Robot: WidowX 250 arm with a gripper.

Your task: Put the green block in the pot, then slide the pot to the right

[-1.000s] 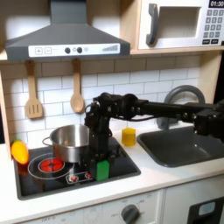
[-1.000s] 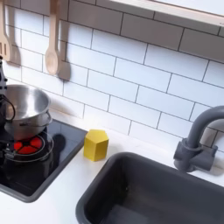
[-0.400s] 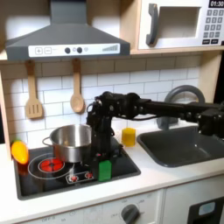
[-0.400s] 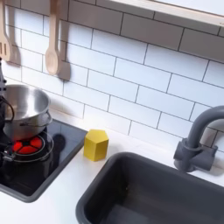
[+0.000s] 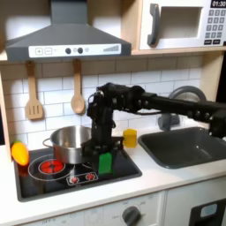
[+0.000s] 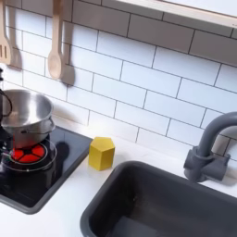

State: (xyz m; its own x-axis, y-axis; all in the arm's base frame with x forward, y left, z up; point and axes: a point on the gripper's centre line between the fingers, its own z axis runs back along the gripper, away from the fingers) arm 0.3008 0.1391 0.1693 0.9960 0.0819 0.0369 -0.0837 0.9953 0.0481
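Nearest us in the first exterior view, the green block (image 5: 105, 162) is held upright just above the black stovetop (image 5: 53, 181), front right. The gripper (image 5: 102, 153) hangs right over it, grasping its top, we judge. Just behind, to that view's left, sits the pot (image 5: 69, 143); a yellow block (image 6: 101, 153) stands beside the sink (image 6: 176, 204).

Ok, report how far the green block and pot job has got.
Nothing is finished. In the first exterior view the gripper is down at the green block just above the stovetop, apparently grasping it, beside the pot. Left: drop the block in the pot, then slide the pot.
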